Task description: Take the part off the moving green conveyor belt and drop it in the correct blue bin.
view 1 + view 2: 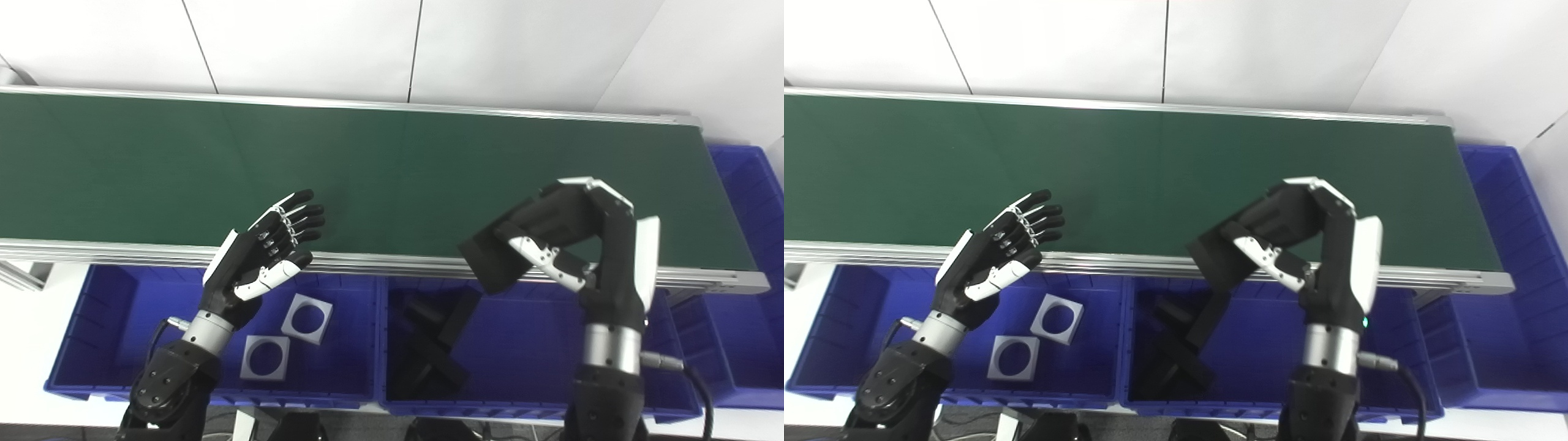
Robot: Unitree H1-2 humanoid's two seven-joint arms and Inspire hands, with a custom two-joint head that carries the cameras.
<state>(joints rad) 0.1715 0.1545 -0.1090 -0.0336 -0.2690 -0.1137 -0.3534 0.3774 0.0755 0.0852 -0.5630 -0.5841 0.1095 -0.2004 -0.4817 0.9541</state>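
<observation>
My right hand [572,242] is shut on a flat black part [493,260], holding it tilted over the belt's near rail, just above the middle blue bin [527,361]. That bin holds several black parts [432,346]. My left hand [269,251] is open with fingers spread, raised over the near rail and the left blue bin [110,318], holding nothing. The green conveyor belt [367,165] carries no part in view.
Two grey square plates with round holes [307,317] [265,357] lie in the left bin. A third blue bin [750,269] stands at the belt's right end. The belt's aluminium rail [392,262] runs between bins and belt. White wall panels stand behind.
</observation>
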